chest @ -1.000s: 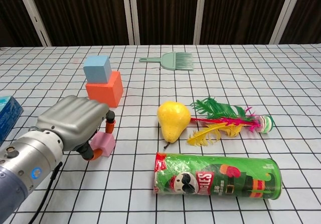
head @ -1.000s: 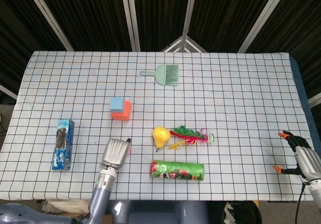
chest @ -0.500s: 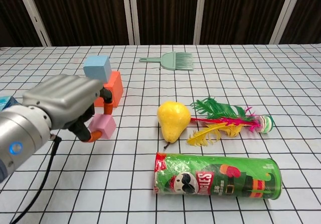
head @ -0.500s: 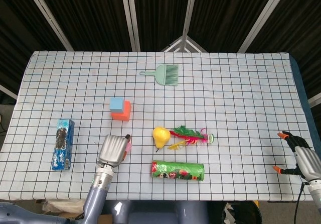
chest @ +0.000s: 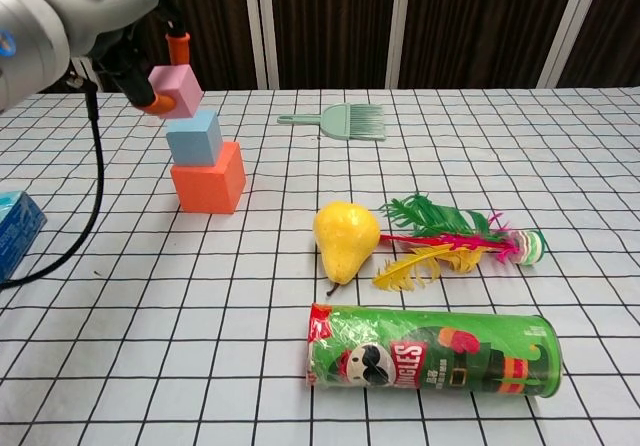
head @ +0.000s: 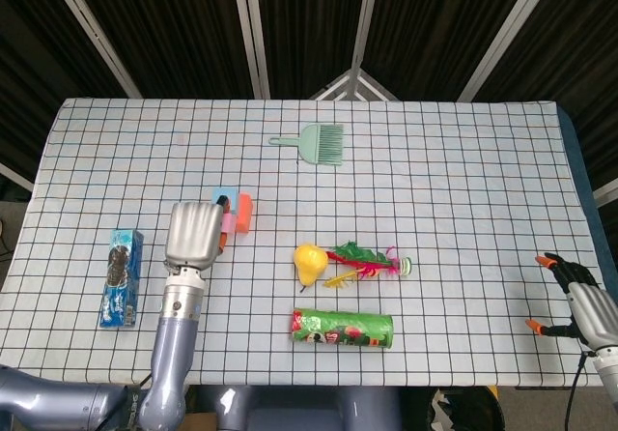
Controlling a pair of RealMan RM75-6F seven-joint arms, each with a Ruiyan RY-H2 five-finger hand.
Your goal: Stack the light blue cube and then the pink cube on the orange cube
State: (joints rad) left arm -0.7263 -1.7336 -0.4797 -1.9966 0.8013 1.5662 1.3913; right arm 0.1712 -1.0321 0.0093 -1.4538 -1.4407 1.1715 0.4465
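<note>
Pink cube (chest: 176,89), pinched in the left hand (chest: 95,11) fingers (chest: 176,46), has risen from the desk (chest: 560,166) and now hangs just above the light blue cube (chest: 194,137), which sits on the orange cube (chest: 208,185). Contact appears absent. Placement remains. Right hand (head: 579,296) idles apart, fingers spread, empty.

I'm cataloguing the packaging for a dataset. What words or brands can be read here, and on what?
Green chip can: white brand lettering beside a mascot face, lying sideways but legible as "Pringles".
Blue snack pack: print too small to read; only its edge shows in the chest view.
Nothing else carries text.
</note>
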